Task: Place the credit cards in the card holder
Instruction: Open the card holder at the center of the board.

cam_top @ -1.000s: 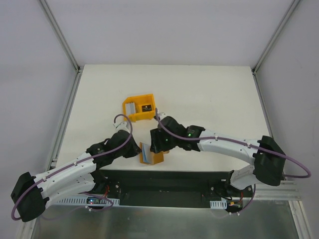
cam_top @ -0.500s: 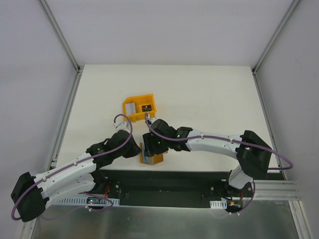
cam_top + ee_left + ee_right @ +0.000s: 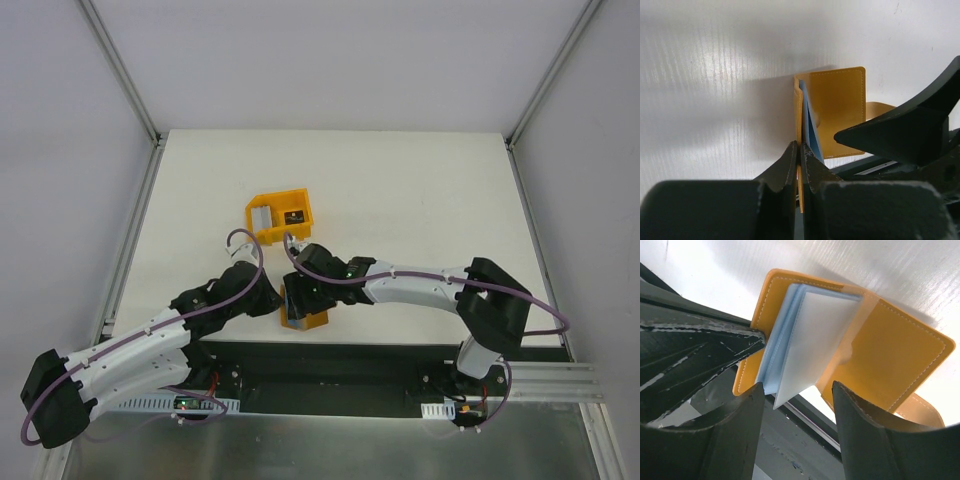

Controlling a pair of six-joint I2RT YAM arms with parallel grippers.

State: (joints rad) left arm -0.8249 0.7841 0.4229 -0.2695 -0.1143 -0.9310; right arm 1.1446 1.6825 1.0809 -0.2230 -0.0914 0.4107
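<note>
Left gripper [image 3: 799, 150]: nearest the table edge, jaws pressed together on one cover of the card holder [image 3: 840, 105]. It has not moved in the last second.
Card holder: stands open on its edge at the near side of the table [image 3: 420, 200]. One cover is pinched and the other is free.
Right gripper [image 3: 797, 405]: fingers apart with the corner of the pocket leaves between the pads. It has swung left and now sits directly over the card holder, and its spread has hardly changed.
Meaning: probably lining up to spread the pocket leaves [image 3: 810, 330]. No card is in hand, so loading has not begun.
Credit cards: a grey card [image 3: 262, 217] and a dark card [image 3: 294, 216] lie in the yellow-orange bin [image 3: 300, 195], beyond both grippers.
Right wrist only: pale blue leaves fanned out, their corner between the open fingers.
Left wrist only: the pinch on the cover edge.
Top only: bin and cards. The right wrist hides the leaves there.
</note>
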